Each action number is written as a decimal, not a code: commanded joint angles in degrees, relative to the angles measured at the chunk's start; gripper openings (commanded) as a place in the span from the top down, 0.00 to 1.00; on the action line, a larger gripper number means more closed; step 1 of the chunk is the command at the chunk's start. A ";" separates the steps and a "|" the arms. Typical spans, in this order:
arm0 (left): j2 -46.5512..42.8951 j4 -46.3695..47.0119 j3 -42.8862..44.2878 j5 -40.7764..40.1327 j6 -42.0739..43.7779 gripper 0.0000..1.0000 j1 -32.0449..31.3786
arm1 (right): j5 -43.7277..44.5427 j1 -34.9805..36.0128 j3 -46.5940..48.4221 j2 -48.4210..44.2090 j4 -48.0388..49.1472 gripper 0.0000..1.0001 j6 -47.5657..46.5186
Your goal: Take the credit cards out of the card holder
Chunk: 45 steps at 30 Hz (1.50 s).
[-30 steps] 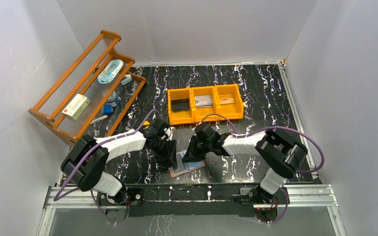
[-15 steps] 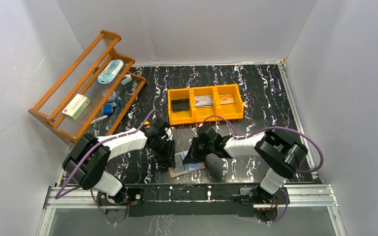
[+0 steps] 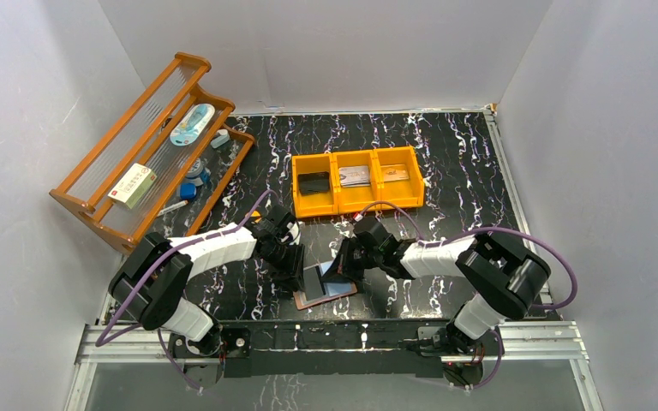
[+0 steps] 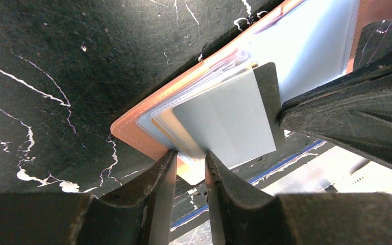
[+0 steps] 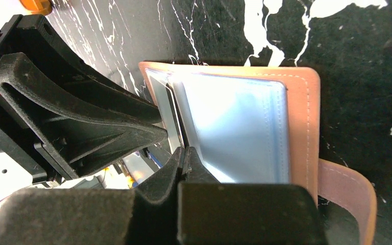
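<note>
The salmon-pink card holder (image 3: 330, 292) lies open on the black table near the front edge, its pale blue lining up. In the left wrist view its pink edge (image 4: 132, 135) shows with several cards fanned out of the slots. My left gripper (image 3: 297, 271) (image 4: 190, 155) is shut on the holder's left edge. My right gripper (image 3: 337, 271) (image 5: 184, 153) is shut on the edge of a grey credit card (image 4: 229, 117) (image 5: 169, 122) that stands partly out of the holder (image 5: 301, 127). The snap tab (image 5: 347, 194) hangs at the right.
An orange three-compartment tray (image 3: 355, 155) stands behind the grippers, with a dark card (image 3: 314, 182) and two other cards (image 3: 355, 175) (image 3: 394, 174) in it. A wooden rack (image 3: 150, 150) with small items stands at the back left. White walls enclose the table.
My right gripper has moved a little to the right and back, drawing the grey card up from the holder. The left gripper has stayed on the holder's edge.
</note>
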 commanded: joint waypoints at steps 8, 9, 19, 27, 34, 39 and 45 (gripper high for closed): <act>1.56 1.02 -0.95 -7.11 2.77 0.72 -0.35 | -1.56 -0.42 -0.20 -0.53 2.90 1.00 0.36; 1.11 0.82 -0.61 -6.73 2.80 0.70 -0.35 | -1.70 -0.42 -0.06 -0.14 3.05 1.00 0.45; -6.81 0.88 5.76 -2.85 0.80 0.50 -0.35 | 0.03 -0.40 0.27 1.35 1.21 1.00 1.09; -3.52 5.71 3.18 8.13 1.35 0.50 -0.40 | 0.34 -0.43 -0.16 1.18 1.13 1.00 1.45; -1.36 2.47 1.23 7.43 2.92 0.52 -0.44 | 0.37 -0.50 -0.09 1.26 1.16 1.00 1.53; 0.58 2.21 -0.31 3.89 1.78 0.53 -0.44 | 0.20 -0.50 -0.08 1.77 1.73 1.00 1.94; 1.26 1.86 -0.62 2.22 2.06 0.55 -0.61 | -0.36 -0.41 -0.60 1.75 3.97 0.99 2.38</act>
